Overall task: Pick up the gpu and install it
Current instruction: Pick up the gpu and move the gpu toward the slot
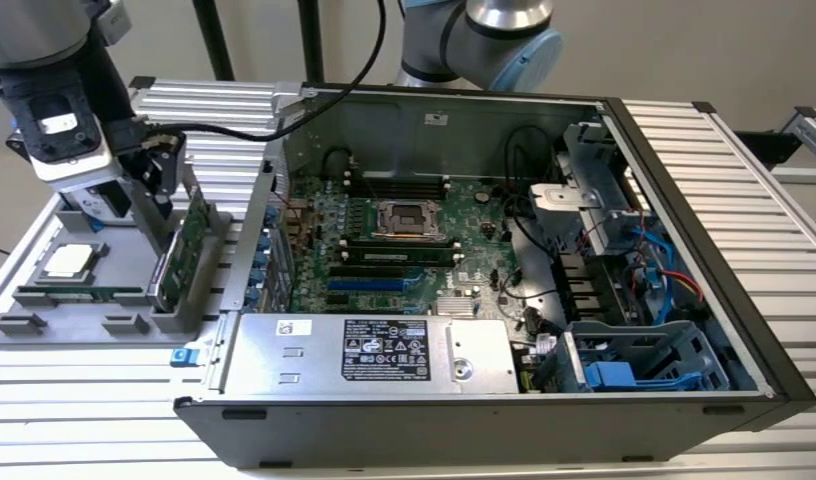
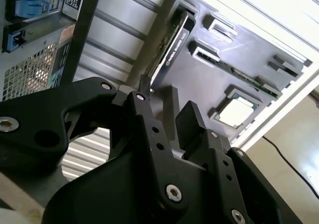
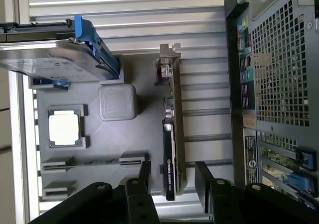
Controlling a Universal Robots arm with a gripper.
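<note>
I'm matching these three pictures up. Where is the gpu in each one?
Exterior view: the gpu stands on edge in the grey tray at the exterior view's left.
Second wrist view: the gpu stands in the tray beyond the open jaws.
First wrist view: the gpu's end lies between the open jaws.
Shared landmark: the silver processor in the tray.

Open computer case; grey tray, processor, hard drive

Gpu: green board, black cooler, silver bracket; gripper black. Holder tray plain grey, hard drive silver in a blue frame. Computer case black, motherboard green, table ribbed silver.
</note>
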